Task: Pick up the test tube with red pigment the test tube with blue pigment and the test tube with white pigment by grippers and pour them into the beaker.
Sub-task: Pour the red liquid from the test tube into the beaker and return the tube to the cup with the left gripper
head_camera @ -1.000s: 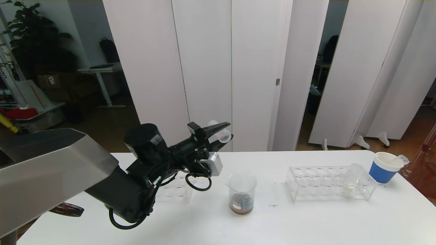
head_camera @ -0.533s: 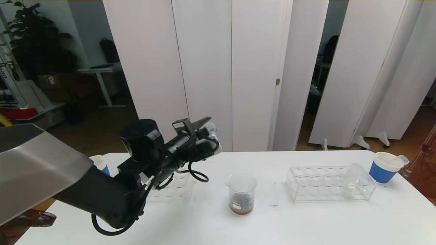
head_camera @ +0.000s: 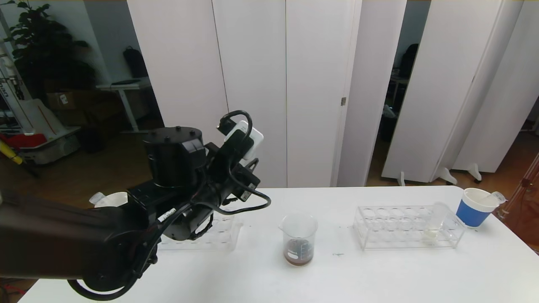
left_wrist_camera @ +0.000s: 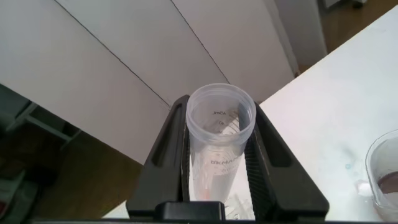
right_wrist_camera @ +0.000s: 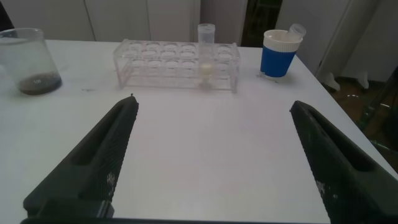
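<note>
My left gripper (left_wrist_camera: 219, 102) is shut on a clear test tube (left_wrist_camera: 221, 143). The tube is almost empty, with only a red trace near its bottom, and its open mouth points up. In the head view the left wrist (head_camera: 236, 164) is raised left of the beaker (head_camera: 299, 240) and hides the tube. A little dark brownish-red liquid lies in the beaker. The test tube with white pigment (head_camera: 434, 223) leans in the right rack (head_camera: 396, 229). The test tube with blue pigment is out of view. My right gripper (right_wrist_camera: 211, 106) hangs open over bare table.
A second clear rack (head_camera: 217, 237) sits behind the left arm. A blue-sleeved paper cup (head_camera: 111, 199) stands at the far left. A blue-sleeved cup (head_camera: 476, 207) holding an empty tube stands at the right table corner. White partition panels rise behind the table.
The left arm has swung left, away from the beaker. Its wrist has rolled so the white module is now on top. The held tube no longer shows in the head view.
</note>
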Available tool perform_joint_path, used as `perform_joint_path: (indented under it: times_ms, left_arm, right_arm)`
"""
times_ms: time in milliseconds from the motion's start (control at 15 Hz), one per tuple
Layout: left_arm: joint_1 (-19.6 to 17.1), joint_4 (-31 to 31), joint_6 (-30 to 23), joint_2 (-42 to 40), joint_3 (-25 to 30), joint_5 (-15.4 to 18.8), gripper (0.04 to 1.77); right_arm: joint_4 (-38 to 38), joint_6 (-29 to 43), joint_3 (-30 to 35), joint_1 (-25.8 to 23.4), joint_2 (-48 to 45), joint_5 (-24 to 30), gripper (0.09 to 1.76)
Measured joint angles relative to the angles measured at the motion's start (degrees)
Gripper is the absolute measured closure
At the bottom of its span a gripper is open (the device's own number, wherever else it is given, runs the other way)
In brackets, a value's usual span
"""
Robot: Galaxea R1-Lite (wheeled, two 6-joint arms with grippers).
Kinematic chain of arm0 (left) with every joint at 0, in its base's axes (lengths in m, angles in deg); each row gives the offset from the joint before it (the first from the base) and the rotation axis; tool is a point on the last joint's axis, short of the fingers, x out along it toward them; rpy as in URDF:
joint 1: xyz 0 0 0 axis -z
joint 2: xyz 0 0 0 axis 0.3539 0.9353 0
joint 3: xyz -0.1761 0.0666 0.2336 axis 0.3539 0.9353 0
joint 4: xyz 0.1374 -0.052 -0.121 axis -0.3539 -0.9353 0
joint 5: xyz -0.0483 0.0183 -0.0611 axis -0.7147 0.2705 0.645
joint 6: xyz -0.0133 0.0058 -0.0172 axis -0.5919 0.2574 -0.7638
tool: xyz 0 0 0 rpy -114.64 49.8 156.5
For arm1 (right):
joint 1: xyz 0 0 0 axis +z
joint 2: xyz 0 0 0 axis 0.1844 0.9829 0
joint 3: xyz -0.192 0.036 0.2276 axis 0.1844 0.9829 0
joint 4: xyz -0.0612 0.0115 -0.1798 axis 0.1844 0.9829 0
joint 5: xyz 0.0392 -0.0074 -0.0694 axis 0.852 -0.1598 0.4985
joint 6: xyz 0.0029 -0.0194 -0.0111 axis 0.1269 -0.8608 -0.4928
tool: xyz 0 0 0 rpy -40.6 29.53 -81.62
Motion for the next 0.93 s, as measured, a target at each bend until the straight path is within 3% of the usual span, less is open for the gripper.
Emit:
perform_joint_path:
  times_ms: [400, 800, 933]
  left_arm:
    - [-1.55, -22.97, -23.67, -5.63, -7.96, -1.54, 1.22]
    - [-4.19, -25.64, -39.02, -6.84, -10.19, -1.51, 1.22]
    - [-5.32, -25.33, -39.96, -6.99, -9.25, -3.06, 1.22]
  right_arm:
    - [0.00, 0.02, 0.00, 0.00, 0.00, 0.00, 0.10]
    - [0.00, 0.00, 0.00, 0.00, 0.00, -0.02, 0.10]
    - [0.00, 0.00, 0.00, 0.00, 0.00, -0.02, 0.10]
